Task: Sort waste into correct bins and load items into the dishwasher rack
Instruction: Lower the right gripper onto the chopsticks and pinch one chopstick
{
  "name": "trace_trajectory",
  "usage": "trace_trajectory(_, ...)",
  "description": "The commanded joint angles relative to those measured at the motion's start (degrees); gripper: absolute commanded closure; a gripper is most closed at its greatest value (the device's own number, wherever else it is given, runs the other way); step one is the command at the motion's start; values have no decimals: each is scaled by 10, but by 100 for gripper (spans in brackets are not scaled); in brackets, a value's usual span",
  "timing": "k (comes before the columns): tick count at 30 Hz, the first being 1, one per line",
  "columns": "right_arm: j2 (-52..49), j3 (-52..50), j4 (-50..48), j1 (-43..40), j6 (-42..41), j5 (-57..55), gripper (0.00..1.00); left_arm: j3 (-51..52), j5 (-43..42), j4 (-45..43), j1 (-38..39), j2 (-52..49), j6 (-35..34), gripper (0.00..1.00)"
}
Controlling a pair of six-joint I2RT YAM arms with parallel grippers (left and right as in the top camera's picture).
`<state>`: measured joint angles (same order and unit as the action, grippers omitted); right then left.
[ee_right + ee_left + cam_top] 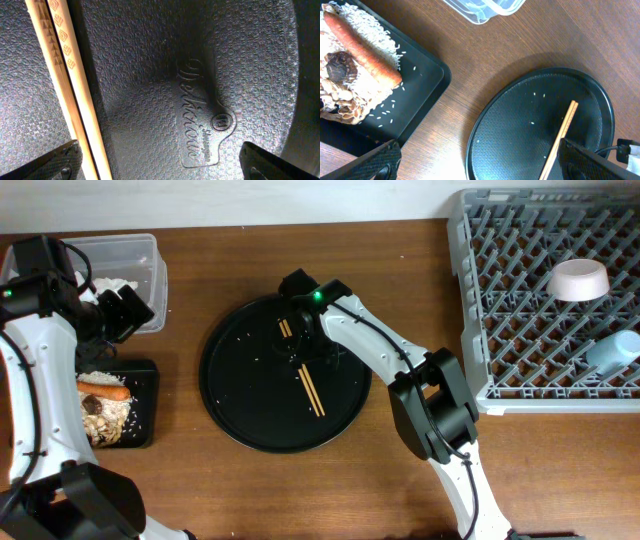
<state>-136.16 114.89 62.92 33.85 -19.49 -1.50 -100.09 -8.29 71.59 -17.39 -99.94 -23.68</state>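
Observation:
The pair of wooden chopsticks [313,392] lies on the large round black tray [235,395]. My right gripper [302,345] is open low over them; in the right wrist view [165,165] the chopsticks [65,85] run just inside its left finger. My left gripper [125,310] is open and empty between the clear box [140,255], which holds white tissue [108,283], and the flat black tray [140,370]. That tray holds rice [370,30], the carrot [362,47] and a dark lump [340,67]. The grey rack [480,330] holds the pale dish [578,280] and the blue cup [612,352]. No red wrapper is in view.
The left wrist view shows the open left gripper [480,165] above bare wood between the flat tray [427,85] and the round tray [520,135], with the chopsticks [560,137] and stray rice grains on it. The right arm reaches across the table from the front.

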Motion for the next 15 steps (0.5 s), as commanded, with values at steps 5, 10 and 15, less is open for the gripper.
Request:
trace_trajectory(5,-8,-4,-3,2,0,-7,0,-2,2,0,0,15,-7,1)
trace_trajectory(10,-15,-4,-4,3,0,-7,0,-2,2,0,0,15,-7,1)
trace_trajectory(15,-23,-4,-4,3,0,-7,0,-2,2,0,0,15,-7,1)
